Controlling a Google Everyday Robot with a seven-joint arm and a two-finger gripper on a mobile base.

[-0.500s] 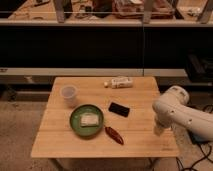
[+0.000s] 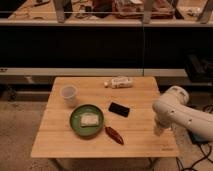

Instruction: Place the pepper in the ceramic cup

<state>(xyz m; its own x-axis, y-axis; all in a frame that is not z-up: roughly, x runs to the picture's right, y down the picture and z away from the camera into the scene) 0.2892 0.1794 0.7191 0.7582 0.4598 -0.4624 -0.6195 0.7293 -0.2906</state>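
Wooden worktop [image 2: 145,95]; the gripper [image 2: 159,131] hangs over its right side, open or closed I cannot tell. Ceramic cup [image 2: 68,94] stands far left. Pepper [image 2: 114,135] lies front-centre, just beside the green plate [image 2: 86,120]: probably light, smooth and slightly yielding, best pinched across mid-body.

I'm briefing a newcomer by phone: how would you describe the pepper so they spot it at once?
On the wooden table, look near the front edge, just right of the round green plate. The pepper lies there, well left of the gripper at the table's right side. It is the only slim, dark red, curved thing; the black rectangle behind it is flat.
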